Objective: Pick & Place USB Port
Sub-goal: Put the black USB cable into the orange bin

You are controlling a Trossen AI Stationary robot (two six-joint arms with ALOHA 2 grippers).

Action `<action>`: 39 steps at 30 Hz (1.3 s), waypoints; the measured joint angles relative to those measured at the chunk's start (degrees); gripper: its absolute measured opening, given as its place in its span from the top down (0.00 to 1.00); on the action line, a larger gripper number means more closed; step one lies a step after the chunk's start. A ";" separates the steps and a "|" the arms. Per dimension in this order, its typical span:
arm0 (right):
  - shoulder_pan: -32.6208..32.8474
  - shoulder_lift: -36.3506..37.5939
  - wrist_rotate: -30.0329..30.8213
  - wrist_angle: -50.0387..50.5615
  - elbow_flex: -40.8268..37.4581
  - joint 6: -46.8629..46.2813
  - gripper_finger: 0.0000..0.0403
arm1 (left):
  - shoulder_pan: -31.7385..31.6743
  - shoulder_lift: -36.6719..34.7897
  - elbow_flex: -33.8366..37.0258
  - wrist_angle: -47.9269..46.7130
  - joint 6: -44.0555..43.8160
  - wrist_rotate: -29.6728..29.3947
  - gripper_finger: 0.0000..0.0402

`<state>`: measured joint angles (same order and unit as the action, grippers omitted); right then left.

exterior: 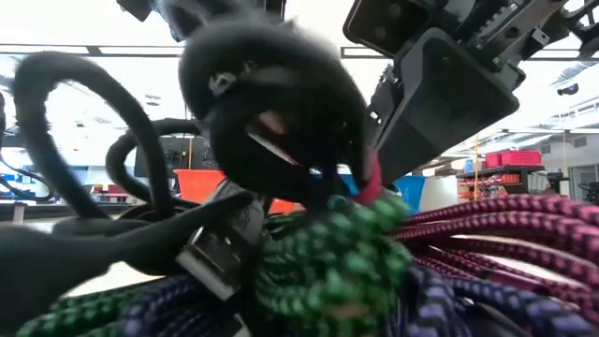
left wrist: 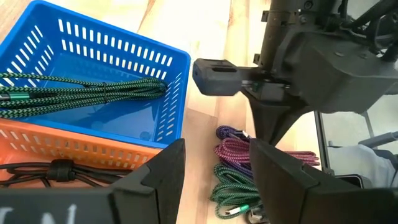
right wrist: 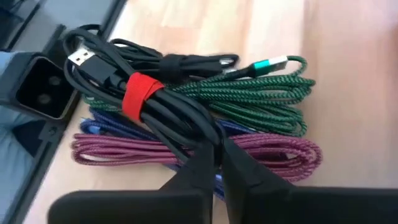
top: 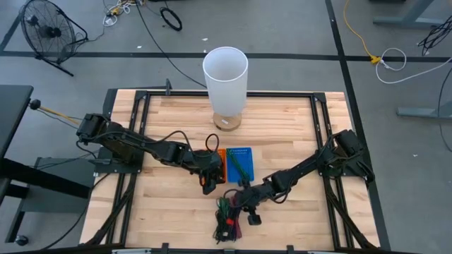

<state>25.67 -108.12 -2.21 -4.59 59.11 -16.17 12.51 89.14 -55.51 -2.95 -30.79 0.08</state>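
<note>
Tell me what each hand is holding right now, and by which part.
The right hand is shut on the black cable bundle, pinching its coiled loops below the red tie. The left hand holds nothing.

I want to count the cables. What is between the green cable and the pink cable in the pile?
A blue cable lies between the green cable and the pink cable, seen in the right wrist view.

White cylinder (top: 225, 77) upright at table's (top: 296, 127) far edge (fan (top: 48, 32) on floor beyond).
</note>
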 joint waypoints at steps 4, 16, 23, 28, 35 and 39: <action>0.00 0.05 -0.08 -0.01 0.00 -0.09 0.98 | 0.00 0.00 0.00 0.01 0.00 -0.01 0.54; -0.14 14.04 10.09 12.33 0.00 3.14 1.00 | -0.01 0.00 0.00 1.87 -1.56 -0.55 0.54; -0.52 26.13 26.28 26.80 0.00 3.02 1.00 | 0.01 0.00 -0.02 8.78 -1.95 -0.05 0.54; -1.07 30.07 32.43 33.13 0.00 2.04 1.00 | -0.15 0.00 -0.02 13.59 -3.46 0.02 0.54; -3.13 29.37 33.34 33.49 0.00 3.67 1.00 | -0.19 0.00 -0.04 15.79 -6.10 -1.67 0.54; -4.04 29.24 34.48 31.57 0.00 5.46 1.00 | -0.23 0.01 -0.04 15.61 -7.60 -1.92 0.54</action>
<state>21.63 -78.87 32.28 26.98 59.11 -10.70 12.28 89.15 -55.55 12.66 -38.38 -1.84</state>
